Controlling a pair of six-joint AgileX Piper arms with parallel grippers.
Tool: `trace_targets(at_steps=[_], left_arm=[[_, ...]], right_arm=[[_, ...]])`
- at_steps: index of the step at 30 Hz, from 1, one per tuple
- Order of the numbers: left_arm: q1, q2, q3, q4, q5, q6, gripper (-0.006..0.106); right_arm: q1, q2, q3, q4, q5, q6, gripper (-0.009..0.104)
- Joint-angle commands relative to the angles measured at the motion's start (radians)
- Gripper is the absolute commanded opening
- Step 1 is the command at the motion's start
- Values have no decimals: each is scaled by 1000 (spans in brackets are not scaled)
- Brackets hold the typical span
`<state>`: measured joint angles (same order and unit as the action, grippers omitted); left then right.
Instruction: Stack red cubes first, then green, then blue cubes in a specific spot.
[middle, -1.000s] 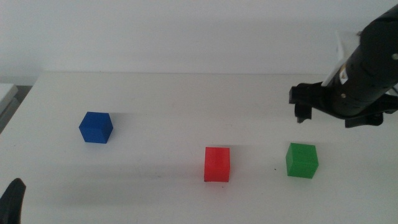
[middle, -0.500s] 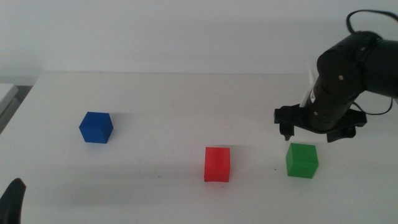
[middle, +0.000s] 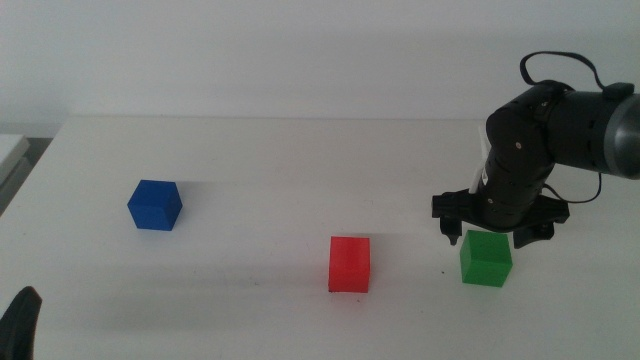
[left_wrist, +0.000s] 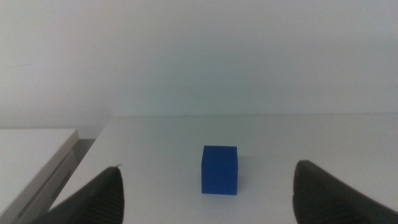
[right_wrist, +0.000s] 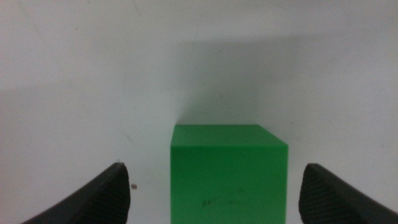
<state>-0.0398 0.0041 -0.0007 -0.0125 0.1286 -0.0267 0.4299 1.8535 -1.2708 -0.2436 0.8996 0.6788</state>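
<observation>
Altogether, one red cube, green, blue.

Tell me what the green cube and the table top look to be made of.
Green cube: probably solid plastic or painted wood, with a matte finish; its faces are evenly coloured, without glare, and carry faint scuffs. Table top: a smooth white, laminate-like surface with a low sheen, showing only soft shadows. The exact materials cannot be told from the pictures.
</observation>
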Motion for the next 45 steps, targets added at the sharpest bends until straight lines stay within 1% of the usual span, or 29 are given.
trace_targets(at_steps=[1,10,12,15,17,21,24,25,26,29,31,38,40,43,45], left_arm=[[3,-4,1,-2,-14,0,91],[3,-4,1,-2,-14,0,91],[3,-4,1,-2,-14,0,91],[3,-4,1,-2,-14,0,91],[3,-4,1,-2,-14,0,91],[3,-4,1,-2,-14,0,91],[3,-4,1,-2,-14,0,91],[3,-4,1,-2,-14,0,91],[3,-4,1,-2,-14,0,91],[3,-4,1,-2,-14,0,91],[3,-4,1,-2,-14,0,91],[3,-4,1,-2,-14,0,91],[3,-4,1,-2,-14,0,91],[3,-4,1,-2,-14,0,91],[3,-4,1,-2,-14,0,91]], right_arm=[[-12,12,4,7,-16,-7,93],[-20,49,19,11,-40,-7,92],[-26,49,43,12,-53,-7,90],[-32,49,73,12,-72,-7,82],[-32,49,85,12,-85,-7,73],[-32,49,87,13,-98,7,45],[-30,41,87,13,-99,7,19],[-13,17,69,11,-67,5,4],[3,2,58,6,-56,5,1],[68,-48,-19,8,-25,5,1],[127,-54,-110,10,33,5,1],[314,68,-394,19,207,35,1],[347,115,-448,26,248,38,1],[371,149,-469,37,248,61,1],[377,159,-467,18,245,106,1]])
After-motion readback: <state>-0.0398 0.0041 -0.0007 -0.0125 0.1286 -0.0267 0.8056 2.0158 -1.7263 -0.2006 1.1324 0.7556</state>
